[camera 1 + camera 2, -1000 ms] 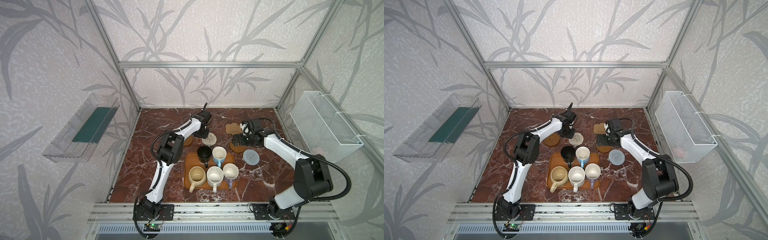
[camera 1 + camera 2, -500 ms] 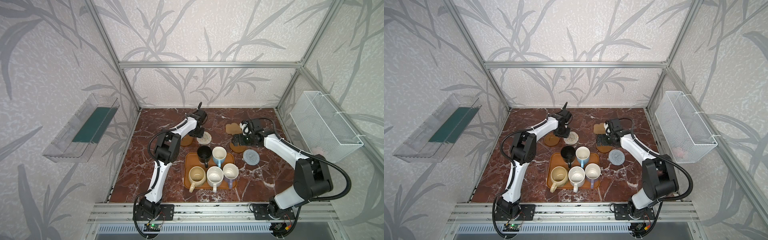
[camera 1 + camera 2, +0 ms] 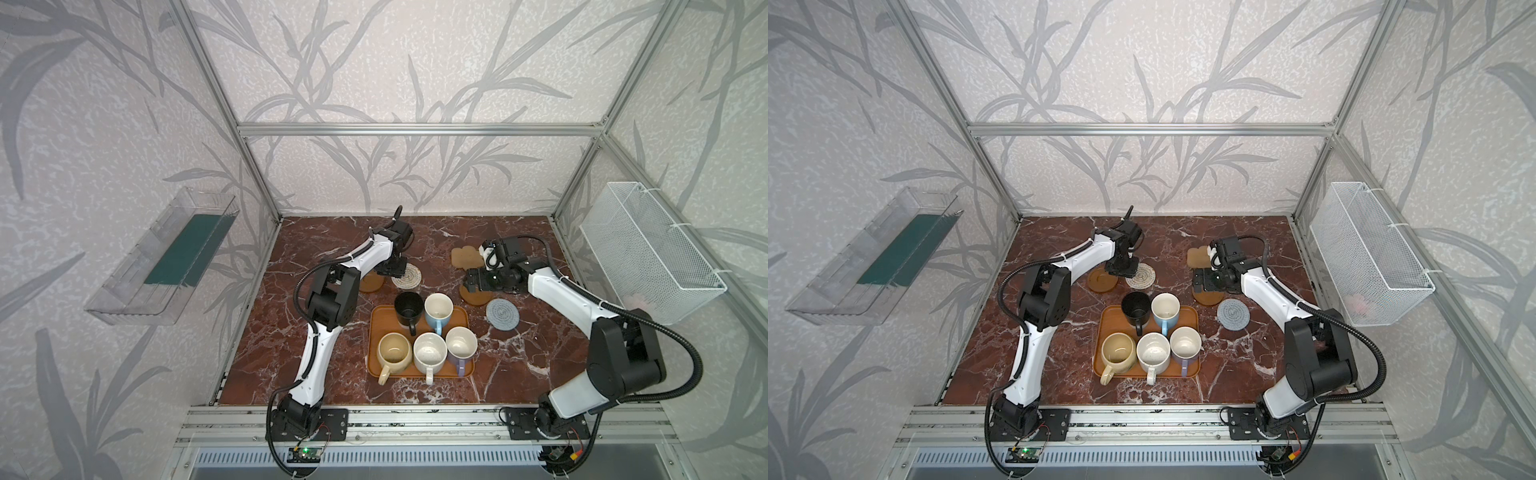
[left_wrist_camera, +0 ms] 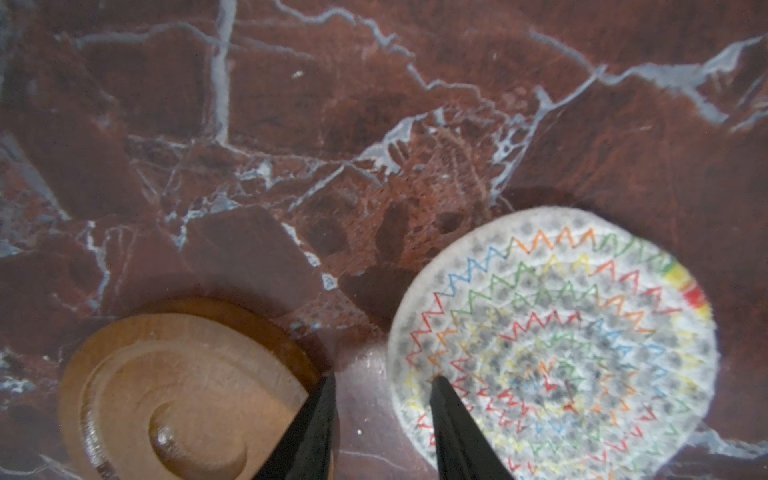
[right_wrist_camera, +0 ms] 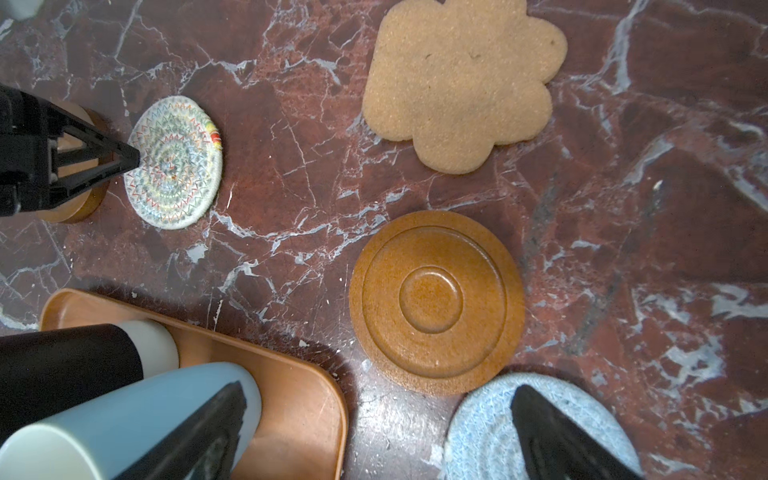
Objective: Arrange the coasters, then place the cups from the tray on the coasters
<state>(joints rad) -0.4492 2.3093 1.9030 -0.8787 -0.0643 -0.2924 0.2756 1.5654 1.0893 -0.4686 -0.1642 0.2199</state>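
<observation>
1. Left hand, centre-left: you see it part open, empty, tips over brown disc and beige woven coaster.
2. Tray, lower centre: carries all five cups.
3. Right hand, centre-right: spread wide, empty, above second brown disc.

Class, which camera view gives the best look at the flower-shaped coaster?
The right wrist view: the flower-shaped coaster appears large, with nearly its whole outline and grainy surface clear. Both top views show it small and textureless. The left wrist view misses it.
</observation>
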